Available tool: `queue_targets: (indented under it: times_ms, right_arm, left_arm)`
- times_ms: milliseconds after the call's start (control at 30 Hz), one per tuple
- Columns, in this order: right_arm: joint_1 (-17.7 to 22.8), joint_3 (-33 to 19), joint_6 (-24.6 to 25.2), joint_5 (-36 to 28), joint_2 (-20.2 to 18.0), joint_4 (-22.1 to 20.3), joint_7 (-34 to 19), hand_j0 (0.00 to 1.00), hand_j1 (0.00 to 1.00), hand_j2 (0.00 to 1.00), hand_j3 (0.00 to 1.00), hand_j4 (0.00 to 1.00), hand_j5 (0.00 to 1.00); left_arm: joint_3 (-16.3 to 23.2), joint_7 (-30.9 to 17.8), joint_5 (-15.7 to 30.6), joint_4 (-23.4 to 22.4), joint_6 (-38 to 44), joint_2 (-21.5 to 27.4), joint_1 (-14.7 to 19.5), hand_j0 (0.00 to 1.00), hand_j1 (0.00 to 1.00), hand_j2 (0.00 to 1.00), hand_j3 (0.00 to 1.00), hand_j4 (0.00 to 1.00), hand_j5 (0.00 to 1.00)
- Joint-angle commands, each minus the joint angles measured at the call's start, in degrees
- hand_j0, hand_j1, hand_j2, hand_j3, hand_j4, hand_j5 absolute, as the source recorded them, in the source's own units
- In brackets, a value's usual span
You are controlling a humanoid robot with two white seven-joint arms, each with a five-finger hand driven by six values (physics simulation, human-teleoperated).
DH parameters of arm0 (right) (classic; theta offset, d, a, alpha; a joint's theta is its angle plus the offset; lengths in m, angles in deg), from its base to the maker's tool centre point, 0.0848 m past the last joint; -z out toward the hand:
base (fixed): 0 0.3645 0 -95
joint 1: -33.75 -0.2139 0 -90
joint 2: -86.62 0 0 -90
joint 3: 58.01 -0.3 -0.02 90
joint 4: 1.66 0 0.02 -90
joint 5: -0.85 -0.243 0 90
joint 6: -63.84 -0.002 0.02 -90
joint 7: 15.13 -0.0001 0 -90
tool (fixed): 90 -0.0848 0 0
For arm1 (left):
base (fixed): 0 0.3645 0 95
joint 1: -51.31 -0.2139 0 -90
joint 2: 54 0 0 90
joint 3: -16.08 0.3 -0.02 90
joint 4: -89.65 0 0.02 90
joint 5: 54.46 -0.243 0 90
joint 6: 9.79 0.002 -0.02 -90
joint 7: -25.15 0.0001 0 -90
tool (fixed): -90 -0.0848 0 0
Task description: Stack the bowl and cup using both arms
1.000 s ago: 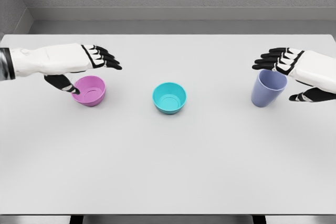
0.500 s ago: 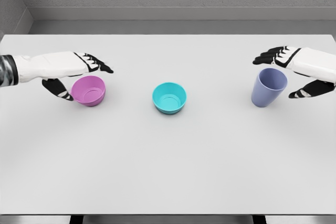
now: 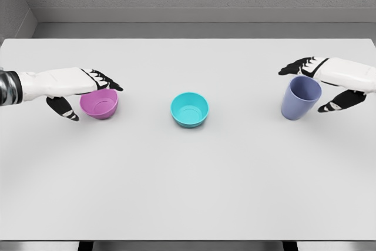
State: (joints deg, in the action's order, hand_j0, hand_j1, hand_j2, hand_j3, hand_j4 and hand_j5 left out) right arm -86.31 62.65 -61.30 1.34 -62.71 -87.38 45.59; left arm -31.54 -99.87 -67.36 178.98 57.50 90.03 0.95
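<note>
A pink bowl (image 3: 101,107) stands on the white table (image 3: 188,180) at the left, a teal bowl (image 3: 190,110) in the middle and a lilac-blue cup (image 3: 295,107) upright at the right. My left hand (image 3: 96,101) straddles the pink bowl: its fingers (image 3: 106,80) lie over the far rim and the thumb (image 3: 66,110) hangs just left of the bowl's wall. My right hand (image 3: 301,90) brackets the cup, with its fingers (image 3: 296,66) behind the rim and its thumb (image 3: 333,104) to the right. Both hands are open and neither has closed on anything.
The table's far edge meets a grey wall at the back. Nothing but the two bowls and the cup stands on the table.
The left hand has sunk lower and drawn slightly outward; the right has edged inward. The left fingers now lie at the pink bowl's rim and the right thumb has come closer to the cup. No object has moved.
</note>
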Motion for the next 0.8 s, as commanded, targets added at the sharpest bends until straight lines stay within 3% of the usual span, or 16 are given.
queue_targets:
  times_ms: [0,133,367,767]
  right_arm:
    - [-0.09,0.1,0.14,-0.4,0.8,0.73,0.0,1.0,1.0,1.0,1.0,1.0,1.0]
    - [-2.46,2.3,0.14,-2.5,3.26,3.99,-4.39,1.0,1.0,1.0,1.0,1.0,1.0]
    - [-3.25,2.74,0.14,-2.59,3.26,4.86,-4.66,1.0,1.0,1.0,1.0,1.0,1.0]
    - [-7.56,10.38,1.3,-7.16,2.56,7.15,-4.57,1.0,1.0,1.0,1.0,1.0,1.0]
  left_arm:
    - [-0.02,0.02,-0.19,-0.82,0.12,-0.23,0.0,1.0,1.0,1.0,1.0,1.0,1.0]
    - [0.07,0.02,-2.04,-1.62,0.3,-1.64,0.44,1.0,1.0,1.0,1.0,1.0,1.0]
    - [0.07,0.02,-4.85,-4.16,0.3,-3.75,0.7,1.0,1.0,1.0,1.0,1.0,1.0]
    - [1.12,0.02,-7.75,-6.89,0.39,-6.39,0.7,1.0,1.0,1.0,1.0,1.0,1.0]
